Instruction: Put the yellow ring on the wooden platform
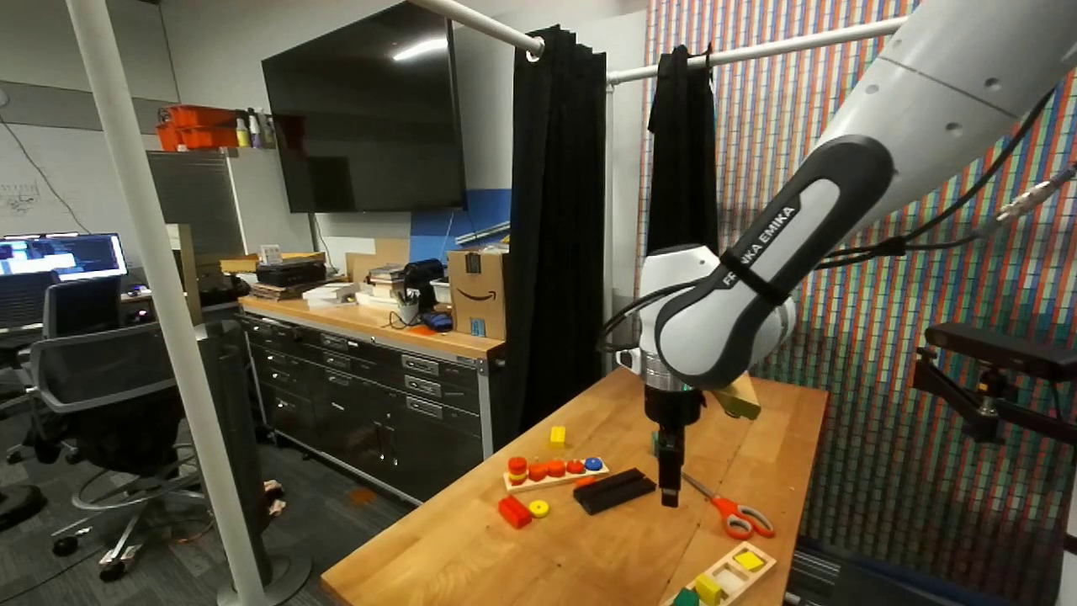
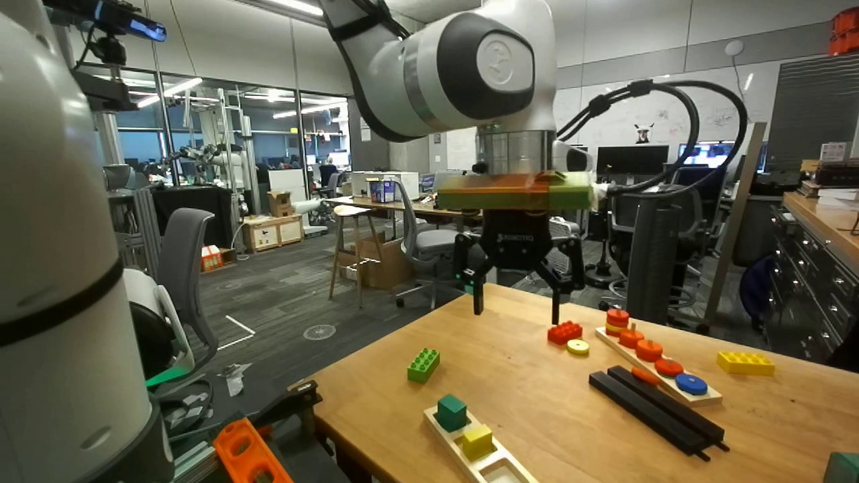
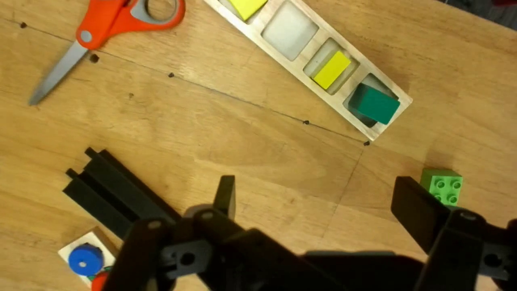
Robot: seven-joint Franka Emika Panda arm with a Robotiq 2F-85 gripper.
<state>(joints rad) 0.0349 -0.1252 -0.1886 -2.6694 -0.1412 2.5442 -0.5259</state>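
One yellow ring (image 2: 581, 349) apart from tool (image 2: 517, 318)

White-and-black arm (image 1: 829, 198), looped cables (image 2: 694, 131), black 2-fingered hand (image 2: 517, 316).

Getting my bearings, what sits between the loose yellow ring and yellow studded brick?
The wooden peg board and the rings on it, in both exterior views.

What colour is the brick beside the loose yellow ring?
The brick is red, seen best in an exterior view.
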